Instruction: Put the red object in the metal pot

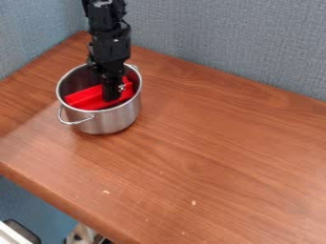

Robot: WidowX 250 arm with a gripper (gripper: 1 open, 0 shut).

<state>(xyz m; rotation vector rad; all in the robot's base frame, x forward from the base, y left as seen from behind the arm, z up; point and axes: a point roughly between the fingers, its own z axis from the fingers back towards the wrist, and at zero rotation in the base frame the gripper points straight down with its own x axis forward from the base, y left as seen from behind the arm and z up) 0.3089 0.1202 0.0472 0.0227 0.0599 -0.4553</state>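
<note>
Near the table's (192, 143) left edge, gripper (112, 88) grasps red object (90, 96) inside metal pot (95, 116).

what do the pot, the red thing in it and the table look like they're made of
Metal pot: looks like polished steel, with a bright reflective wall and thin wire handle. Red object: probably plastic, judging by its uniform saturated red and slight sheen. Table: wood or wood-look laminate, brown with grain streaks and a soft gloss; which one is unclear.
</note>
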